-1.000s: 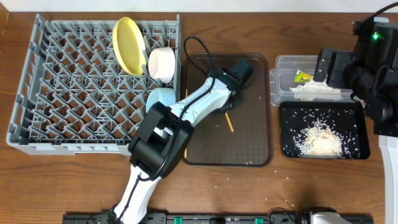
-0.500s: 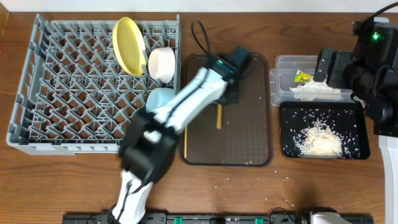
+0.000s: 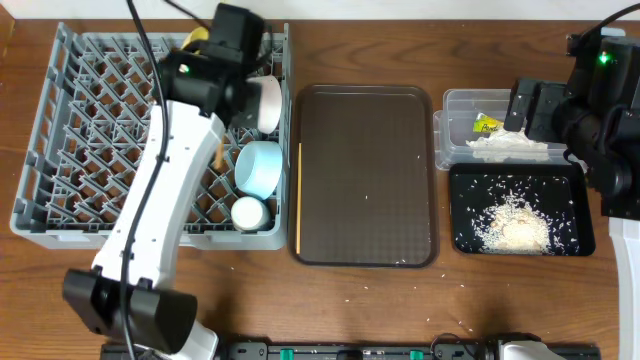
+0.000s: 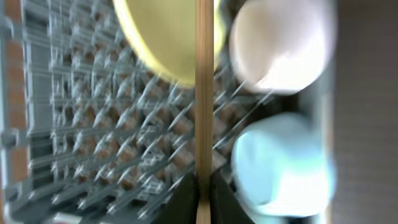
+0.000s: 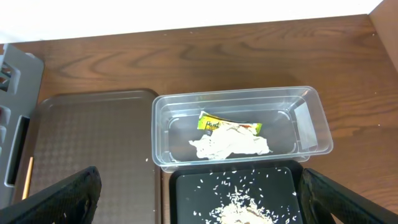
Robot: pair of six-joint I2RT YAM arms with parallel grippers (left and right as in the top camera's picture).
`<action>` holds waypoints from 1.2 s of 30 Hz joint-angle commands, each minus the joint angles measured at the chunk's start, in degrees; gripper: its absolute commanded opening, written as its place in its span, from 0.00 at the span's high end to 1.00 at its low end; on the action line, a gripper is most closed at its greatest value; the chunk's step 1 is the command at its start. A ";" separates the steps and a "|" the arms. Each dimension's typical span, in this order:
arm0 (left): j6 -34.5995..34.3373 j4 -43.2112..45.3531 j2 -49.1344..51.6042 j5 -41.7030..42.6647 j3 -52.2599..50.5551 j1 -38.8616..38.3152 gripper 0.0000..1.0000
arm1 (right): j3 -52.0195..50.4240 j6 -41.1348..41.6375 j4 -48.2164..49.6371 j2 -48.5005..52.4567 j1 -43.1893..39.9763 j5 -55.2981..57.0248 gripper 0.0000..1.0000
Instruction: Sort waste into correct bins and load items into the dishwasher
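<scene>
My left gripper is shut on a wooden chopstick and holds it over the grey dish rack, just left of the light blue bowl. The white bowl and small white cup stand in the rack. The yellow plate is mostly hidden by the arm in the overhead view. The second chopstick lies along the brown tray's left edge. My right gripper is open and empty above the clear tub behind the black tray with rice. The clear tub holds the wrapper and crumpled paper.
The dark brown serving tray lies between the rack and the bins, with a few rice grains on it. Loose grains are scattered on the wooden table in front of it. The right arm's body stands at the right edge.
My left arm has swung left from the brown tray to over the dish rack, carrying the chopstick. The right arm has not moved.
</scene>
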 commanded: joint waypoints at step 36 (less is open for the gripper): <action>-3.56 7.52 -2.64 8.94 -9.38 -0.13 0.51 | -0.11 0.59 -0.09 -0.20 -0.28 0.72 0.01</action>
